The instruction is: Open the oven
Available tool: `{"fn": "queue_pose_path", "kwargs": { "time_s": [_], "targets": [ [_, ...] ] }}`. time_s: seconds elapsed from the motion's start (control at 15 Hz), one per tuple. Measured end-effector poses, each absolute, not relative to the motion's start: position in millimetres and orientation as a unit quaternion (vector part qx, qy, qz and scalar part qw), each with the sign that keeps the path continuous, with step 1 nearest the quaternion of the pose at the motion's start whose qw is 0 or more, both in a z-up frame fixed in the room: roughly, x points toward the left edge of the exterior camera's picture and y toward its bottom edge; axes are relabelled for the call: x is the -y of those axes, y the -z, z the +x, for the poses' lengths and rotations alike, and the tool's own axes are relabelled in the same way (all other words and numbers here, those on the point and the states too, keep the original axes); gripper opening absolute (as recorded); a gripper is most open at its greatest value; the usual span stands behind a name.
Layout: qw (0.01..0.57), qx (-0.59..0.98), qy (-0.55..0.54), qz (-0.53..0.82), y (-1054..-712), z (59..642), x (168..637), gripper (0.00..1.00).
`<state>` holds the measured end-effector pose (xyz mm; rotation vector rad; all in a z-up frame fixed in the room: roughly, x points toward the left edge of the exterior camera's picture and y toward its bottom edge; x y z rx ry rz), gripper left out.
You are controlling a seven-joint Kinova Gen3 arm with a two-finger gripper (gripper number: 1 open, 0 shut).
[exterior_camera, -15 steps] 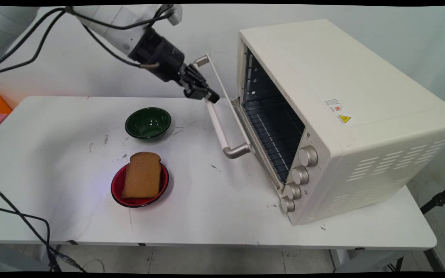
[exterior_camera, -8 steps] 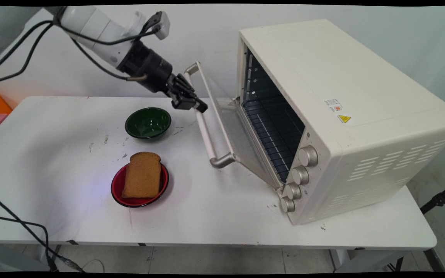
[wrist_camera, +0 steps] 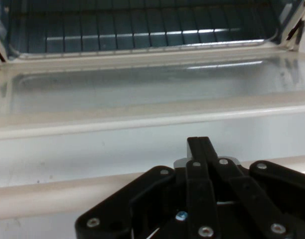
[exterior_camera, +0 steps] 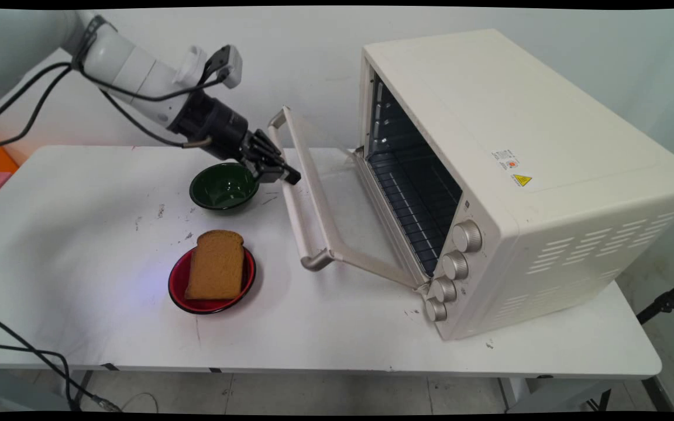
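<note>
The jaws [exterior_camera: 290, 177] are shut and against the handle [exterior_camera: 297, 206] of the oven door [exterior_camera: 337, 216]; in the hand view the black linkage [wrist_camera: 207, 199] is folded together over the pale bar [wrist_camera: 68, 191], though the fingertips themselves are hidden behind the linkage. Over the last second the door has swung down and outward from nearly upright to roughly halfway open, and the arm has dropped and drawn back toward the left with it, so the handle end now sits close over the green bowl [exterior_camera: 223, 186]. The oven [exterior_camera: 518, 175] itself has not shifted on the table [exterior_camera: 343, 333]. Its wire rack [exterior_camera: 413, 199] is now more exposed. In front, well apart from the door, a slice of brown bread [exterior_camera: 215, 266] lies on a red plate [exterior_camera: 176, 283], unchanged. The oven's far interior and the hinge are hard to make out.
</note>
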<state>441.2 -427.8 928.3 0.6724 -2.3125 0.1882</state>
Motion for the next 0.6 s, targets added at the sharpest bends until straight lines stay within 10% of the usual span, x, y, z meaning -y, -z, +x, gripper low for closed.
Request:
{"fn": "queue_pose_path", "kwargs": {
  "time_s": [0.6],
  "targets": [
    [0.357,0.891,-0.086,0.269,-881.0,458.4,421.1,0.00]
  ]
}}
